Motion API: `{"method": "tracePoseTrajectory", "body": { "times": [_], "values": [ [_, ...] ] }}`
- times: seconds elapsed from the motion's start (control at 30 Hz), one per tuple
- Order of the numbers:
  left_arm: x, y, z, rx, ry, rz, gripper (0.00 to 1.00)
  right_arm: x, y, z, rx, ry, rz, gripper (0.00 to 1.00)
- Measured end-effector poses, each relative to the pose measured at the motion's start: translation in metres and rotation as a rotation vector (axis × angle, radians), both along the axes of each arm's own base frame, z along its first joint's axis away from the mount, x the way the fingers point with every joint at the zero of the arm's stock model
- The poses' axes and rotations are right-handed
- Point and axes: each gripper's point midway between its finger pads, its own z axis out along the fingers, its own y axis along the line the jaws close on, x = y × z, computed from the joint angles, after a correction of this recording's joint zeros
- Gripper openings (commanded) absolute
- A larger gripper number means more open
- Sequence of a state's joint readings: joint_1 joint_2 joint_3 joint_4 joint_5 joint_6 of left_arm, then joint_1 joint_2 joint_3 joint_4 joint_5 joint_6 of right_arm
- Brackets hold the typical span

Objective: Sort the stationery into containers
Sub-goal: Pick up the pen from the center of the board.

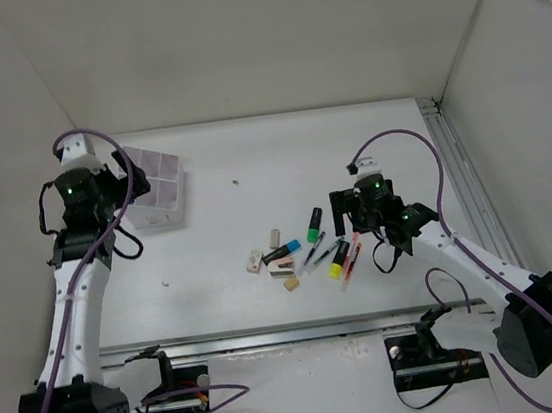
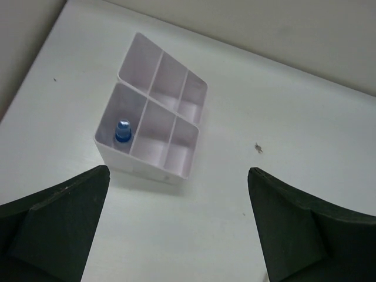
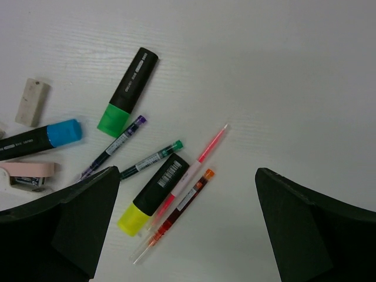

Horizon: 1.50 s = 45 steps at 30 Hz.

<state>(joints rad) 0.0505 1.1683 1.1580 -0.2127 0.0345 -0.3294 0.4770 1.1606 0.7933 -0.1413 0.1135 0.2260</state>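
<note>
The white grid box [image 1: 161, 194] stands at the far left. In the left wrist view [image 2: 157, 111] a clear blue-capped tube [image 2: 122, 130] stands in its near-left compartment. My left gripper [image 1: 94, 221] [image 2: 178, 171] is open and empty, raised just short of the box. The stationery lies mid-table: green [image 3: 130, 88], blue [image 3: 42, 138] and yellow [image 3: 151, 195] highlighters, a pink pen [image 3: 189, 169], a red pen [image 3: 179, 207], purple-tipped [image 3: 111, 147] and green-tipped [image 3: 150, 160] pens, a beige eraser [image 3: 32, 101] and a pink-and-white stapler [image 3: 29, 170]. My right gripper [image 1: 370, 217] [image 3: 187, 171] is open above the pens.
A metal rail [image 1: 468, 193] runs along the right wall and another [image 1: 302, 332] across the near edge. White walls enclose the table on three sides. A small dark speck [image 1: 236, 182] lies between the box and the stationery.
</note>
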Motion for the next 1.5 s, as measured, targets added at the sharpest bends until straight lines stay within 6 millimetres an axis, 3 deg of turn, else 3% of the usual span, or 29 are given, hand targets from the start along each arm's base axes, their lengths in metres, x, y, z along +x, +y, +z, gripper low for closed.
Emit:
{"method": "tracePoseTrajectory", "body": {
  "times": [0.13,0.27,0.53,0.73,0.93,1.13,1.5],
  "values": [
    [-0.042,-0.018,-0.015,-0.088,0.020,-0.049,1.00,-0.010,-0.011,-0.014,0.007,0.055,-0.057,0.98],
    [-0.061,-0.023,-0.035,-0.134,0.089,-0.050,0.99,-0.010,-0.013,-0.016,0.023,0.072,-0.077,0.98],
    [-0.067,-0.026,-0.048,-0.160,0.148,-0.043,0.99,-0.010,-0.009,-0.028,0.031,0.119,-0.092,0.98],
    [-0.066,-0.029,-0.052,-0.170,0.162,-0.061,0.99,0.008,0.002,-0.032,0.054,0.149,-0.138,0.98],
    [-0.067,-0.030,-0.055,-0.172,0.176,-0.063,1.00,0.024,0.023,-0.047,0.052,0.183,-0.135,0.98],
    [-0.069,-0.030,-0.058,-0.173,0.182,-0.066,1.00,0.025,0.037,-0.065,0.053,0.219,-0.123,0.97],
    [-0.068,-0.035,-0.061,-0.184,0.193,-0.088,1.00,0.048,0.075,-0.080,0.035,0.208,-0.097,0.90]
  ]
}}
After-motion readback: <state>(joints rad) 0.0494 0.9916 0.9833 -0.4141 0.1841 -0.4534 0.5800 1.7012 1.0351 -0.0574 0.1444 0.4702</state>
